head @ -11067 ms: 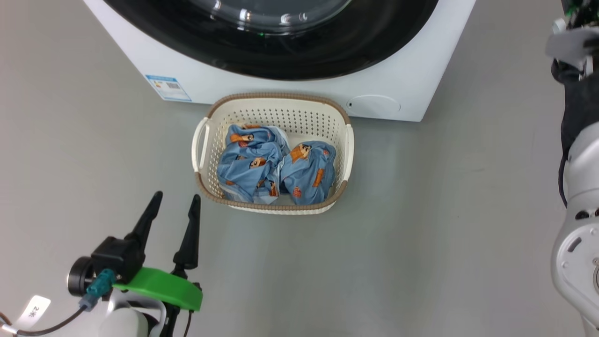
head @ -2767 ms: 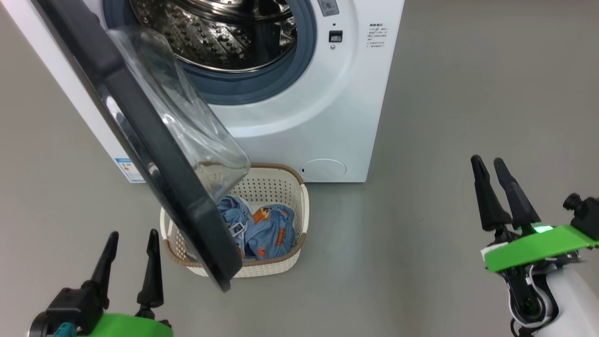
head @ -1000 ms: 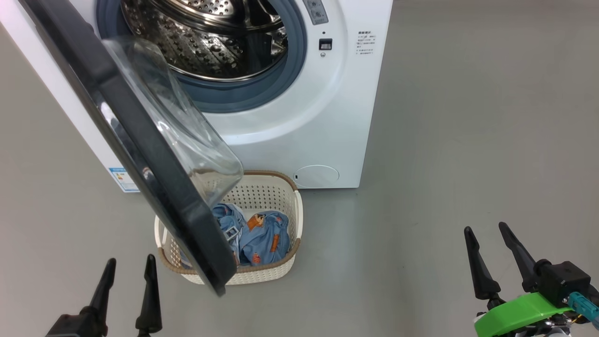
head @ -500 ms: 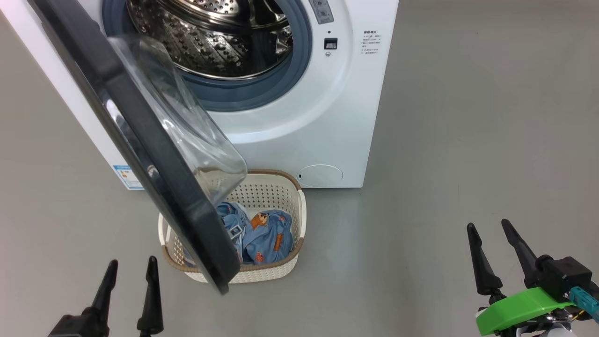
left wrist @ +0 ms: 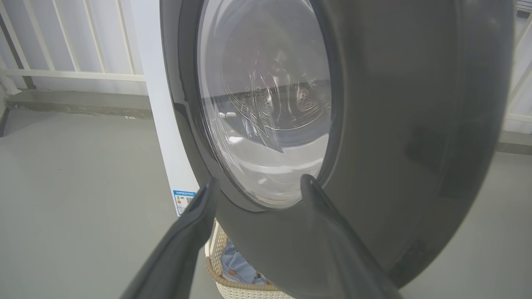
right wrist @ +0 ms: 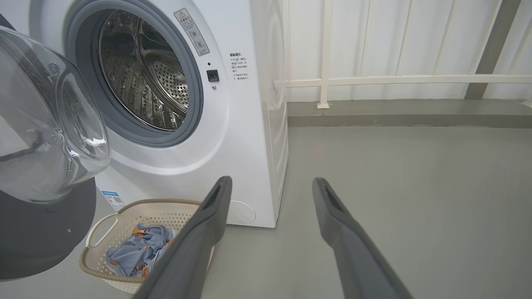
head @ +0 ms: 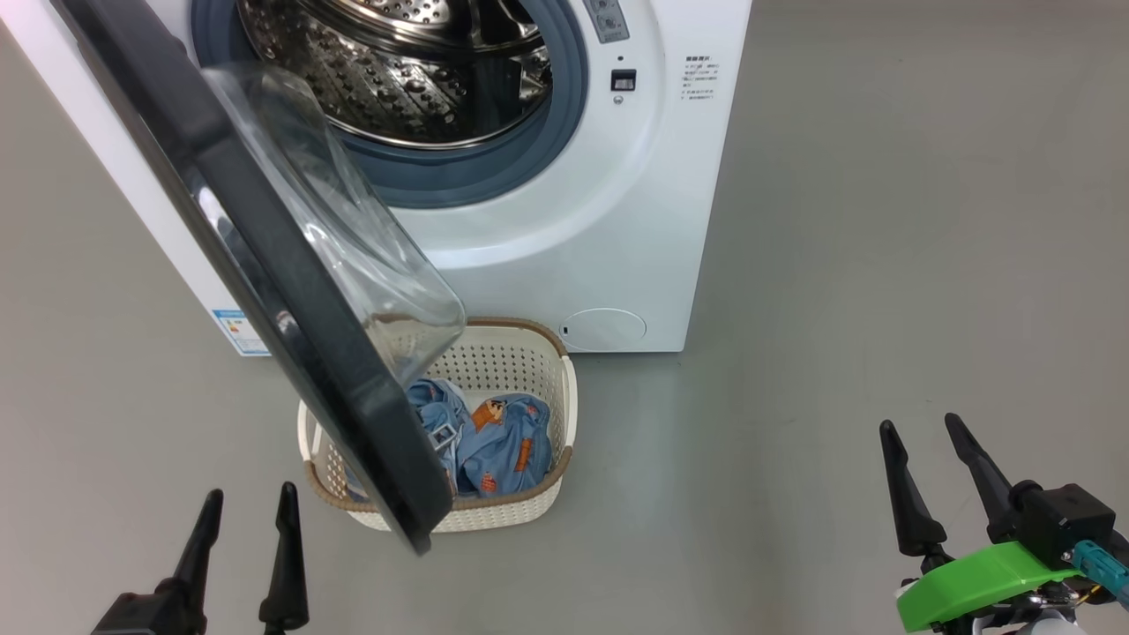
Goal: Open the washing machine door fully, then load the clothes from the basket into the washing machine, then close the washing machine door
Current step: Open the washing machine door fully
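Now | left gripper [head: 250,491] spread, empty, near washing machine door [head: 265,291] | right gripper [head: 919,422] spread, well apart from basket [head: 520,516]

place: laundry area | evidence: white washing machine [right wrist: 249,137], plain grey floor [right wrist: 415,187], white railing [right wrist: 395,79] along wall

Tally by kind.
One big white front-loading washing machine [head: 617,220]; one round black-rimmed door [head: 300,353] with a clear glass bowl; one cream perforated plastic basket [head: 512,362]; light blue printed clothes [head: 512,450], partly hidden, bundles uncountable; two dark-fingered grippers, left gripper [head: 250,490] and right gripper [head: 917,422].
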Robot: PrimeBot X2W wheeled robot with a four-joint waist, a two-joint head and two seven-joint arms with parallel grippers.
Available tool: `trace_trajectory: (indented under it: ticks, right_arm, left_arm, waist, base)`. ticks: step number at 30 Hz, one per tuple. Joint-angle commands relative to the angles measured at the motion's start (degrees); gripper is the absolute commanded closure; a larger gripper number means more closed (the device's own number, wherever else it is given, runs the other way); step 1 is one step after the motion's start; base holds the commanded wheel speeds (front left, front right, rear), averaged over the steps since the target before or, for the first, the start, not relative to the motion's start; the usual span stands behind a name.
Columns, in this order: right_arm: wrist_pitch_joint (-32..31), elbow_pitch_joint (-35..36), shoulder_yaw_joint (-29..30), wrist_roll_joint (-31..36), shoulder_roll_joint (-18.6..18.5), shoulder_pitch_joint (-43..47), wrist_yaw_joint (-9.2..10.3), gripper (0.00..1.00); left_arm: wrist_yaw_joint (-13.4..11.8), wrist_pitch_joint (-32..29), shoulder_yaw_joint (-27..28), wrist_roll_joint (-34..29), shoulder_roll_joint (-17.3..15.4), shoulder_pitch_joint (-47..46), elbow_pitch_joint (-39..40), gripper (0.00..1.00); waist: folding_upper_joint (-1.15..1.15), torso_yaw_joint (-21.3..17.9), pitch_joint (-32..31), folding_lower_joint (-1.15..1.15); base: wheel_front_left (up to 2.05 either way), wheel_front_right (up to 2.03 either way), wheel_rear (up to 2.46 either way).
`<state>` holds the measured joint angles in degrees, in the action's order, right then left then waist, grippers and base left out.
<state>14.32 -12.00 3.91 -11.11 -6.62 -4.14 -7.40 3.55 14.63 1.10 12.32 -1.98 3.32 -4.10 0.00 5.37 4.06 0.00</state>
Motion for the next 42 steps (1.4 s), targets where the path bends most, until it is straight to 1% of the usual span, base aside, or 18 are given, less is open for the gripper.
trace_trajectory:
  ticks: [1,6,7,8,12,17,22,26,29,30,31,32,42]
  right_arm:
    - [0.68,1.23,-1.18,0.47,-0.15,-2.01,-0.09,0.0]
    - [0.68,1.22,-1.1,0.6,-0.04,-2.09,-0.09,0.0]
    - [0.68,1.2,-1.1,0.64,-0.03,-2.09,-0.09,0.0]
    - [0.68,1.15,-1.09,0.65,-0.01,-2.08,-0.09,0.0]
    - [0.68,0.82,-1.07,0.6,0.08,-2.07,-0.09,0.0]
    - [0.68,0.69,-0.73,0.65,0.24,-2.0,-0.09,0.0]
    - [0.68,0.46,-0.45,0.74,0.6,-1.88,-0.09,0.0]
    - [0.68,0.23,-0.48,0.67,0.83,-1.81,-0.09,0.0]
    - [0.68,0.14,-0.46,0.72,0.94,-1.8,-0.09,0.0]
    - [0.68,0.14,-0.46,0.72,0.94,-1.8,-0.09,0.0]
    - [0.68,0.09,-0.43,0.77,1.01,-1.76,-0.09,0.0]
    - [0.68,0.09,-0.43,0.77,1.01,-1.76,-0.09,0.0]
    - [0.68,-0.06,-0.6,0.73,1.16,-1.52,-0.09,0.0]
  left_arm:
    - [0.26,0.37,1.76,-0.13,-0.89,-1.05,1.49,0.0]
    - [0.23,0.37,1.73,-0.1,-0.89,-1.22,1.61,0.0]
    - [0.23,0.37,1.7,-0.08,-0.89,-1.24,1.59,0.53]
    - [0.27,0.37,1.65,0.05,-0.89,-1.24,1.5,1.0]
    - [0.17,0.37,1.85,0.89,-0.89,-1.34,2.31,1.0]
    - [-0.32,0.37,3.68,0.64,-0.89,-2.02,7.06,1.0]
    - [-0.11,0.37,5.35,-0.39,-0.89,-4.57,15.82,1.0]
    - [0.97,0.37,4.55,-1.44,-0.89,-8.16,23.58,1.0]
    - [2.12,0.37,1.42,-2.77,-0.97,-10.59,27.59,1.0]
    - [2.12,0.37,1.42,-2.77,-0.97,-10.59,27.59,1.0]
    - [2.7,0.37,-1.59,-3.31,-1.13,-11.94,29.01,1.0]
    - [2.7,0.37,-1.59,-3.31,-1.13,-11.94,29.01,1.0]
    - [3.43,-0.84,-16.12,-2.9,-1.01,-16.4,30.37,1.0]
  waist:
    - [0.0,0.0,0.03,0.0]
    - [0.0,0.06,0.16,0.0]
    - [0.0,0.08,0.16,0.0]
    - [0.0,0.08,0.15,0.0]
    - [0.0,0.11,0.02,0.0]
    - [0.0,0.29,-0.25,0.0]
    - [0.0,0.4,-0.68,0.0]
    - [0.0,0.36,-1.08,0.0]
    - [0.0,0.19,-1.49,0.0]
    - [0.0,0.19,-1.49,0.0]
    - [0.0,0.04,-1.66,0.0]
    - [0.0,0.04,-1.66,0.0]
    - [0.0,-1.12,-1.89,0.0]
  base:
    - [0.0,0.0,0.0]
    - [0.0,0.0,0.0]
    - [0.0,0.0,0.0]
    - [0.0,0.0,0.0]
    - [0.0,0.0,0.0]
    - [0.0,0.0,0.0]
    - [0.0,0.0,0.0]
    - [0.0,0.0,0.0]
    - [0.0,0.0,0.0]
    - [0.0,0.0,0.0]
    - [0.0,0.0,0.0]
    - [0.0,0.0,0.0]
    - [0.0,0.0,0.0]
